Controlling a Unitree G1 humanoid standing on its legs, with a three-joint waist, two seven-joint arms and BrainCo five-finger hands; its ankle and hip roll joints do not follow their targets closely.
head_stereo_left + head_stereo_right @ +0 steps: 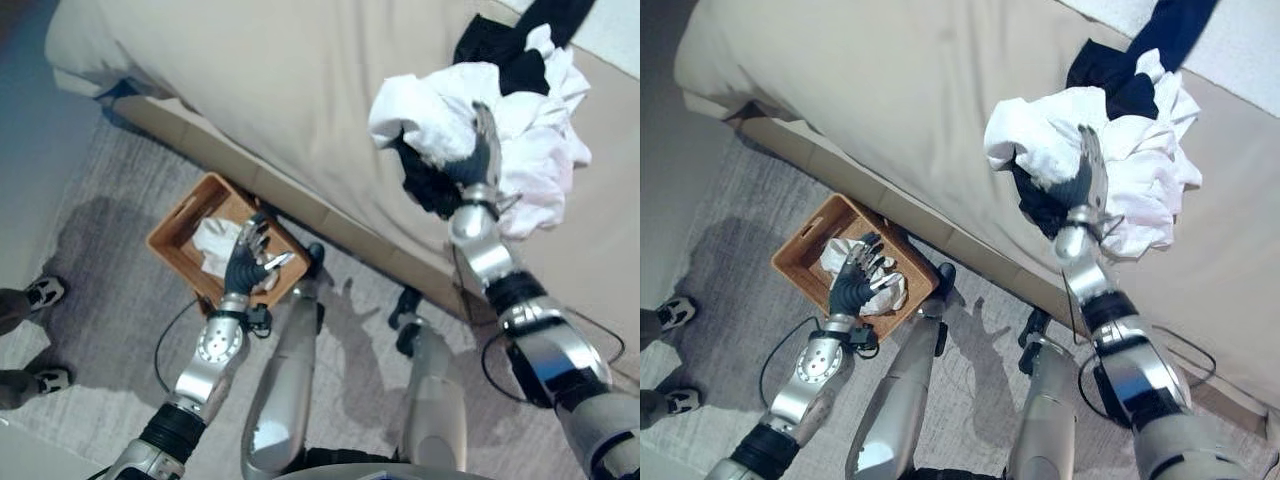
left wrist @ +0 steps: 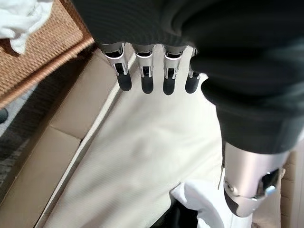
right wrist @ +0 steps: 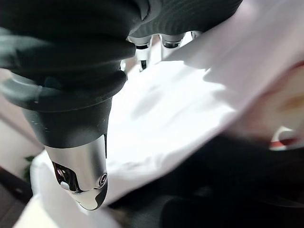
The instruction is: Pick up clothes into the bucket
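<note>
A brown wicker basket (image 1: pixel 172 238) stands on the grey carpet beside the bed, with a white cloth (image 1: pixel 212 246) lying in it. My left hand (image 1: pixel 245 262) hovers over the basket's near corner, open and holding nothing; its straight fingers (image 2: pixel 147 71) show in the left wrist view. A heap of white clothes (image 1: pixel 545 150) mixed with black garments (image 1: pixel 500 45) lies on the bed at the upper right. My right hand (image 1: pixel 478 165) is pushed into this heap, against the white cloth (image 3: pixel 180 109) and above a dark piece (image 1: pixel 425 180).
The bed (image 1: pixel 280 80) has a beige cover and a cardboard-coloured base (image 1: pixel 200 140) running diagonally behind the basket. A person's shoes (image 1: pixel 45 292) stand on the carpet at the far left. Open carpet lies left of the basket.
</note>
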